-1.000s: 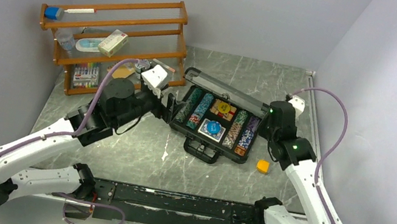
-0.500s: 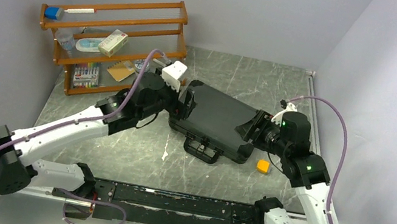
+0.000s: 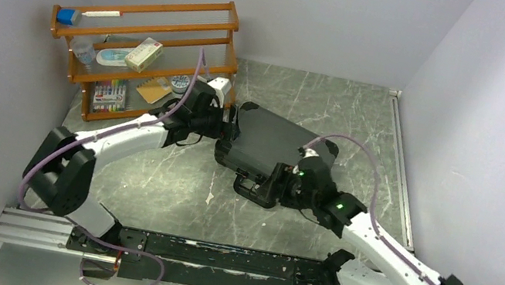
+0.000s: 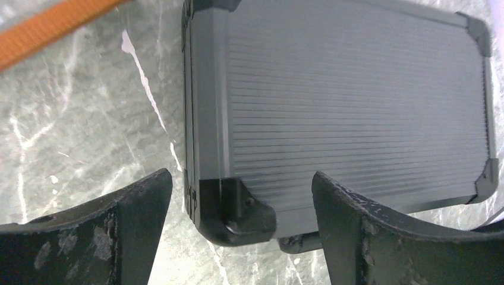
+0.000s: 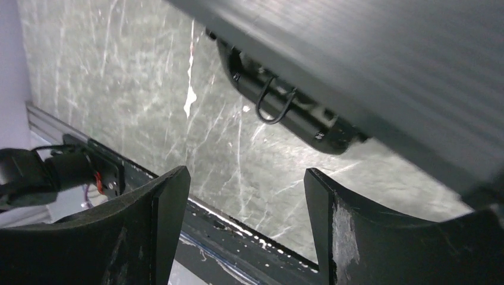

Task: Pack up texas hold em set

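The black case (image 3: 269,141) of the hold em set lies shut on the marble table, its handle (image 3: 255,190) at the near side. The chips, decks and tokens are hidden inside. My left gripper (image 3: 231,125) is open at the case's left end. In the left wrist view it (image 4: 241,202) straddles a black corner cap (image 4: 238,211) of the ribbed lid (image 4: 356,101) without gripping it. My right gripper (image 3: 273,185) is open and empty at the case's near side, by the handle. In the right wrist view it (image 5: 246,202) hovers over bare table, below the handle (image 5: 285,113).
An orange wooden rack (image 3: 147,53) with small items stands at the back left, close behind my left wrist. A black rail (image 3: 214,253) runs along the near table edge, also seen in the right wrist view (image 5: 238,237). Grey walls close in both sides.
The case lid went from open to shut. My left gripper moved down at the case's left end. My right arm swung from the case's right end to its near side by the handle.
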`<control>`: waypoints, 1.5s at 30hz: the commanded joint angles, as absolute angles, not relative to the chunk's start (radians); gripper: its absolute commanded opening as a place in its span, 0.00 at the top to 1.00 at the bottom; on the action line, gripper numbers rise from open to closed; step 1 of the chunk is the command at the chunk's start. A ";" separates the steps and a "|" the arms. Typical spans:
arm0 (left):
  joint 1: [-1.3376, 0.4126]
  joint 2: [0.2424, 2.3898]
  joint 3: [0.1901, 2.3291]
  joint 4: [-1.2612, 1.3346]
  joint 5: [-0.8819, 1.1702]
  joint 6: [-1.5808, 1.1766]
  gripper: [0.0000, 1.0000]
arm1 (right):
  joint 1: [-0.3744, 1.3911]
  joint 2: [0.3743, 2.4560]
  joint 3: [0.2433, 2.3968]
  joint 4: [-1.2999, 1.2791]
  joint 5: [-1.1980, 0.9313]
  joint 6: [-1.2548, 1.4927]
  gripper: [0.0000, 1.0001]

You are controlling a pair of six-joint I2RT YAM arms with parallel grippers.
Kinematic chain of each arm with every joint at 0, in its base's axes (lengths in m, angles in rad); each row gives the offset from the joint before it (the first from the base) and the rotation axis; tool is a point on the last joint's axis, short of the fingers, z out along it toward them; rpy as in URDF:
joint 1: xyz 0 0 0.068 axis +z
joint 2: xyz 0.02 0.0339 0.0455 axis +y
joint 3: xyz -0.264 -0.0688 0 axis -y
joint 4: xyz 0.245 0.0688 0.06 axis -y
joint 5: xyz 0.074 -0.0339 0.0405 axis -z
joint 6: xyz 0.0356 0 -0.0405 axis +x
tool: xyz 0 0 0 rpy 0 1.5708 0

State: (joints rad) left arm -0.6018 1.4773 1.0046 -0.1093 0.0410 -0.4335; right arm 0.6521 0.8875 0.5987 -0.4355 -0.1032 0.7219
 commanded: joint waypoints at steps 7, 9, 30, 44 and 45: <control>-0.567 1.644 1.011 -0.128 0.160 -0.458 0.28 | 0.988 1.124 0.600 -0.233 0.168 0.888 0.22; -0.567 1.660 1.003 -0.156 0.124 -0.452 0.34 | 1.017 1.163 0.593 -0.202 0.177 0.908 0.22; -0.568 1.682 0.971 -0.196 0.075 -0.439 0.56 | 1.049 1.349 0.589 -0.091 0.301 0.946 0.20; -0.569 1.683 0.972 -0.192 0.081 -0.438 0.56 | 1.049 1.301 0.594 -0.015 0.408 0.938 0.21; -0.568 1.683 0.972 -0.193 0.080 -0.438 0.56 | 1.049 1.299 0.596 -0.018 0.416 0.939 0.21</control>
